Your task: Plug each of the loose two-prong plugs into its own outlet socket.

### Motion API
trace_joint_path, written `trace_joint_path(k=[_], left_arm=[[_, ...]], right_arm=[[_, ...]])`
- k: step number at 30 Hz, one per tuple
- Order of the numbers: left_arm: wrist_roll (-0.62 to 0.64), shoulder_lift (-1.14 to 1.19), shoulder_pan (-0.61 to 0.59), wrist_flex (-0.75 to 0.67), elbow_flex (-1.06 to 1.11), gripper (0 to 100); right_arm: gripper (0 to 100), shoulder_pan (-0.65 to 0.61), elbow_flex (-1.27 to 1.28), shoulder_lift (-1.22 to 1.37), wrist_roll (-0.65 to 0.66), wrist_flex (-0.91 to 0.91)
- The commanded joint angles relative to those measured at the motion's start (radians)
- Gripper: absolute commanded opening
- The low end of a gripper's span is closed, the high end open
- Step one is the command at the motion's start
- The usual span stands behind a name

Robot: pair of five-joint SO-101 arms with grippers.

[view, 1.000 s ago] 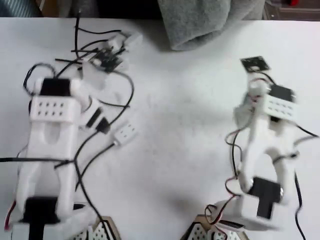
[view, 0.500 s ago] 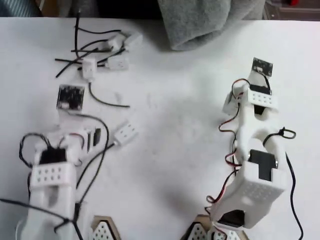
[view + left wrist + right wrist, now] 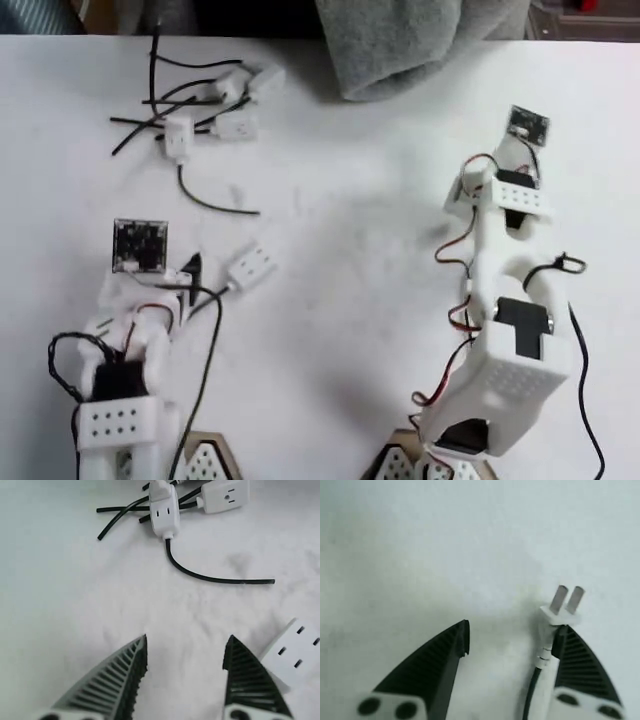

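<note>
Pickup seems in hand: the right gripper (image 3: 513, 625), fingers apart, has a two-prong plug (image 3: 563, 605) just beside one finger and should centre, then close; the left gripper (image 3: 187, 640) hovers likewise spread.

socket cluster (image 3: 235, 125) far left | lone socket (image 3: 252, 265) before it | plug (image 3: 563, 607) just beside right jaws

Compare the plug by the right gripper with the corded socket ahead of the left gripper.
The plug ends in two bare prongs; the socket shows slots. The plug lies beside the right gripper; the socket lies well clear of the left gripper. Both are white with black cords.
</note>
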Motion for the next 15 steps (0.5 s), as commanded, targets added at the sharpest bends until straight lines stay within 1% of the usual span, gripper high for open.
trace_joint_path(k=[1,5,8,15], left_arm=[[-0.012,-0.114,-0.004,0.068,0.002,25],[-0.012,-0.213,-0.004,0.144,0.006,25],[-0.012,-0.269,-0.004,0.150,0.038,25],[-0.012,-0.364,-0.004,0.173,0.071,25]], right_arm=[[27.1,-0.041,-0.040,-0.010,-0.008,-0.021],[27.1,-0.045,-0.040,-0.012,-0.008,-0.031],[27.1,-0.039,-0.049,-0.031,-0.008,-0.028],[27.1,-0.001,-0.098,-0.165,-0.008,0.140]])
